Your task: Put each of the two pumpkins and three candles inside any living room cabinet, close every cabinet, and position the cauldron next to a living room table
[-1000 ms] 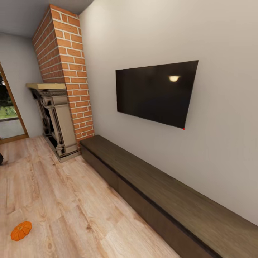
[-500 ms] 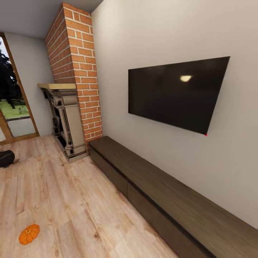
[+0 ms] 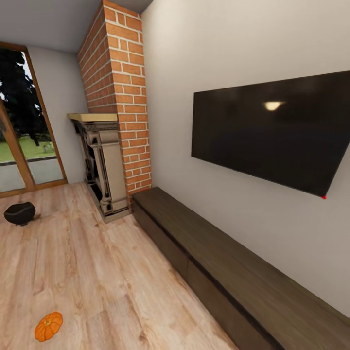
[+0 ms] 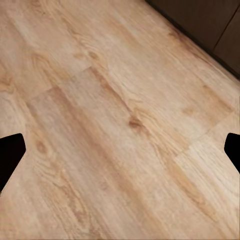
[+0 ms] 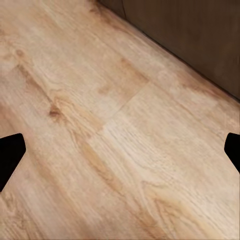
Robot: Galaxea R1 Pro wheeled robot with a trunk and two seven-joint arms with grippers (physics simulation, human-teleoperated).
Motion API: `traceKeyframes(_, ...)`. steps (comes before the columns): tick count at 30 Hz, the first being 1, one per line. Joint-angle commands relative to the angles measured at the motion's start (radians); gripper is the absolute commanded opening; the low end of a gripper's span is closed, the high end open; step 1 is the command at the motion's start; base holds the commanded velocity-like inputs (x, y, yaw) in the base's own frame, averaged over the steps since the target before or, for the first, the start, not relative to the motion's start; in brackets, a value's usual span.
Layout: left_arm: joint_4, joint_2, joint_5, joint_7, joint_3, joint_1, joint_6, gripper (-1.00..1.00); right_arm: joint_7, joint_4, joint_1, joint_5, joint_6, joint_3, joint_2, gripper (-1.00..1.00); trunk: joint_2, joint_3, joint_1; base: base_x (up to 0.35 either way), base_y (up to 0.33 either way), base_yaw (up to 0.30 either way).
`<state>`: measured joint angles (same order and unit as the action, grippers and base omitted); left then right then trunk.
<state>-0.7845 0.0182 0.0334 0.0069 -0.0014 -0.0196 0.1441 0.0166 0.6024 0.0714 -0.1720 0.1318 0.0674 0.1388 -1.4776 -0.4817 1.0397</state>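
While both grippers, left [image 4: 120, 150] and right [image 5: 120, 150], hang spread wide and empty above the wooden floor [image 3: 97, 272], a pumpkin [image 3: 48, 326] lies on the boards, well apart from the cauldron [image 3: 20, 213] and the closed cabinet [image 3: 233, 277] below the television [image 3: 267, 131].

The head camera is looking from standing height along the wall, taking in the cabinet [image 3: 233, 272], fireplace [image 3: 104, 165] and floor [image 3: 97, 272]. Both wrist cameras are pointing down, close above the floor, each catching the cabinet's front edge, the part all three views are sharing.
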Motion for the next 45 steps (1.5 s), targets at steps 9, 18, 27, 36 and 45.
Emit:
traceKeyframes(9,-0.001,0.000,0.003,0.001,-0.002,0.000,0.002,1.00,0.003,0.000,0.001,-0.011,0.004,0.029,-0.002,1.00,0.000,-0.001,0.001,0.336,0.012,0.003)
traceKeyframes(18,-0.001,0.000,0.002,0.001,-0.002,0.000,0.002,1.00,0.003,0.000,0.001,-0.011,0.005,0.033,-0.001,1.00,0.000,-0.001,0.001,0.338,0.111,0.000)
traceKeyframes(27,-0.001,0.000,0.002,0.001,-0.002,0.000,0.002,1.00,0.003,0.000,0.001,-0.011,0.005,0.033,-0.001,1.00,0.000,-0.001,0.001,0.338,0.088,0.168)
traceKeyframes(36,-0.001,0.000,0.002,0.001,-0.002,0.000,0.002,1.00,0.003,0.000,0.001,-0.012,0.005,0.032,-0.001,1.00,0.000,-0.001,0.001,0.338,0.008,0.144)
traceKeyframes(45,0.001,0.000,0.002,0.001,-0.002,0.000,0.002,1.00,0.002,0.000,0.001,-0.011,0.005,0.032,-0.002,1.00,0.000,-0.001,0.001,0.338,0.007,0.146)
